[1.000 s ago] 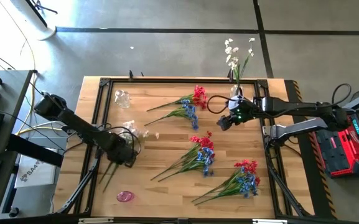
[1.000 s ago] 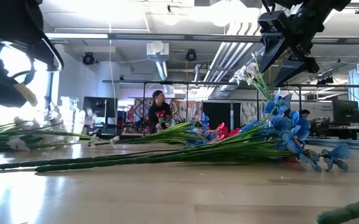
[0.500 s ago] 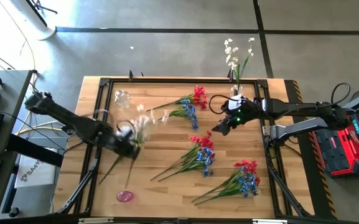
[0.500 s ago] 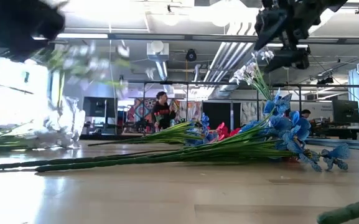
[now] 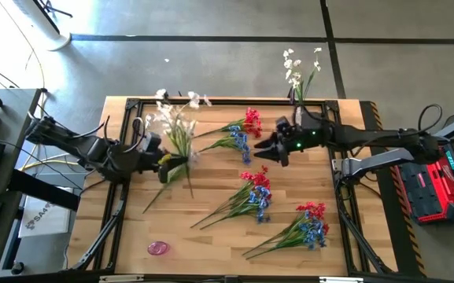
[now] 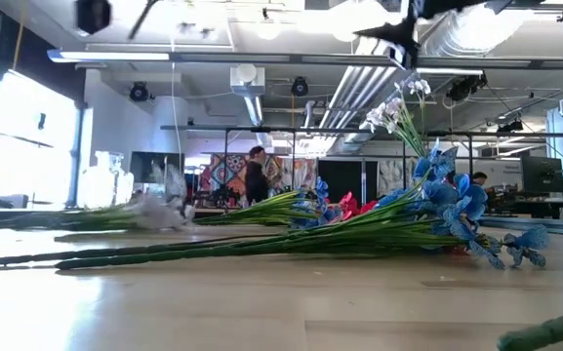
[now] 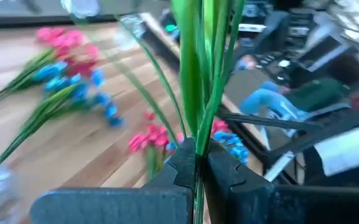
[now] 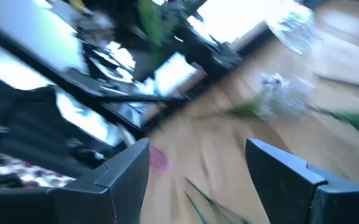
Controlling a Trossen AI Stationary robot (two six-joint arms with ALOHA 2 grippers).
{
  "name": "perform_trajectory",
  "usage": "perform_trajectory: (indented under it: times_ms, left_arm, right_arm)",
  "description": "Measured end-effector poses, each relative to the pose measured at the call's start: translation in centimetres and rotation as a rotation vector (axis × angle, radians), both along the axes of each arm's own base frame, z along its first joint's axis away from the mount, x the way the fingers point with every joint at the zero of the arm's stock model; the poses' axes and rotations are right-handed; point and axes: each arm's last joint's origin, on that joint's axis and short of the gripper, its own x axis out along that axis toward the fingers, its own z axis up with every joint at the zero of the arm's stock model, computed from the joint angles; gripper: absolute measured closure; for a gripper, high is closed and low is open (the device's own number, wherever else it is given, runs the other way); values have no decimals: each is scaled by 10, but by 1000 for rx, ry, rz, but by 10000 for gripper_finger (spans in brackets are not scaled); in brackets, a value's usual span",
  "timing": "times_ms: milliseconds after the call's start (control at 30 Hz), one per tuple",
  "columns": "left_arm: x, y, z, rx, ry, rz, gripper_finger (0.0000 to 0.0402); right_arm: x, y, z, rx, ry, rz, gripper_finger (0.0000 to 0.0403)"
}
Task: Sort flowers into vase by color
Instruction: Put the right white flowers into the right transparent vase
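Note:
My left gripper (image 5: 164,166) is over the table's left part, shut on a white-blossomed spray (image 5: 173,118). Its blossoms point toward the far edge and its stem end (image 5: 148,206) toward the near edge. My right gripper (image 5: 263,150) hovers open above the table's middle, beside the far red and blue bunch (image 5: 240,134); in its wrist view the right gripper (image 8: 198,180) holds nothing. Two more mixed bunches (image 5: 252,192) (image 5: 307,224) lie flat on the wood. White flowers (image 5: 296,72) stand in a clear vase (image 5: 299,118) at the far right. My left gripper pinches the white spray's green stems (image 7: 198,140) between its two fingers (image 7: 180,168), partway along their length, below the leaves. The fingers lie across the stems. The spray sits tilted in the hold with its blossoms away from the gripper; whether its stem end touches the table I cannot tell.
A small clear vase (image 5: 154,123) stands near the far left corner, close to the held blossoms. A small pink object (image 5: 157,248) lies near the near left edge. A black frame (image 5: 132,102) rims the table. People show in the room beyond (image 6: 254,175).
My left gripper has moved up and toward the far edge with the white spray, which has swung from lying by the gripper to pointing its blossoms at the far edge. My right gripper has moved toward the table's left, nearer the far red and blue bunch.

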Motion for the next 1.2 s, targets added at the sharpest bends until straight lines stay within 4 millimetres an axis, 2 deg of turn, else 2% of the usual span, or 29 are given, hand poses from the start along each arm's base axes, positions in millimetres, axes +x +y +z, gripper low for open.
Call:
perform_trajectory:
  times_ms: [100,267,433,567,767,967,1100,1200]
  left_arm:
    - [12,4,-1,31,-6,-3,401]
    - [29,8,-1,80,-40,-42,401]
    - [58,14,-5,127,-97,-149,401]
    - [81,21,-17,100,-109,-211,401]
    - [105,23,-31,109,-141,-316,401]
    - [117,27,-46,104,-89,-321,401]
    - [120,31,-50,96,-85,-336,401]
    - [121,32,-50,108,-94,-346,401]
  right_arm:
    - [8,0,2,-1,-57,35,150]
    - [25,4,-7,-4,-76,61,150]
    - [52,7,-19,-44,-132,86,150]
    - [69,6,-17,-92,-146,91,150]
    - [82,3,-15,-115,-138,30,150]
    - [87,8,-12,-135,-160,129,151]
    - [87,9,-14,-140,-138,127,174]
    - [87,7,-16,-144,-114,109,224]
